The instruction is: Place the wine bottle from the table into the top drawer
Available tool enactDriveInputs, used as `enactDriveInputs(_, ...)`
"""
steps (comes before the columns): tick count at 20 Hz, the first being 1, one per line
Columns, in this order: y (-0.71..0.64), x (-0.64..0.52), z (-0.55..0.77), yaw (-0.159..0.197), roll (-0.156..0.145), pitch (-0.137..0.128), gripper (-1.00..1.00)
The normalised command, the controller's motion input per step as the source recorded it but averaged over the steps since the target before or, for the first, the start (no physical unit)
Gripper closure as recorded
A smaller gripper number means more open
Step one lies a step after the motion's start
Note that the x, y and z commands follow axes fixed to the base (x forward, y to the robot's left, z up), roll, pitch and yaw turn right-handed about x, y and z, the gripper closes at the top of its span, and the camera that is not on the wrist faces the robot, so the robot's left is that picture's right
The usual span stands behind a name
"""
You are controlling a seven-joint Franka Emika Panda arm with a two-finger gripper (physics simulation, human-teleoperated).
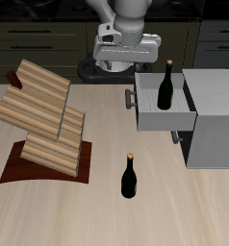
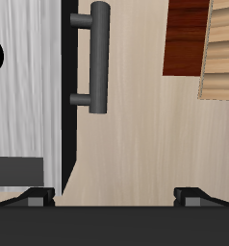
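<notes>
Exterior view: gripper (image 1: 126,60) is hanging wide, empty, w/ top drawer (image 1: 165,113) pulled out beside it; it's needing to approach wine bottle (image 1: 129,177), well below, grasping neck squarely.

No text, label, brand, number or sign can be read in either view. The two dark bottles, one (image 1: 129,177) standing on the worktop (image 1: 184,211) and one (image 1: 166,86) in the open top drawer (image 1: 145,115), show plain glass with no legible label. The grey cabinet (image 1: 217,115), the drawer handle (image 2: 97,58) and the slatted wooden rack (image 1: 44,115) carry no markings, and neither does the robot's white body.
</notes>
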Motion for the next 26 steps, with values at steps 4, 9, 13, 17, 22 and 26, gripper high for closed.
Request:
enactDriveInputs(4,-0.08,0.11,0.18,-0.02,0.041,0.019,-1.0)
enactDriveInputs(9,-0.06,0.12,0.13,0.005,0.05,0.005,-1.0)
enactDriveInputs(13,-0.13,0.14,0.13,0.0,0.008,0.011,-1.0)
enactDriveInputs(17,-0.15,0.16,0.14,-0.021,-0.029,-0.008,-1.0)
enactDriveInputs(22,-0.17,0.21,0.19,-0.007,-0.008,-0.002,-1.0)
enactDriveInputs(26,-0.07,0.25,0.03,-0.006,-0.006,0.032,-1.0)
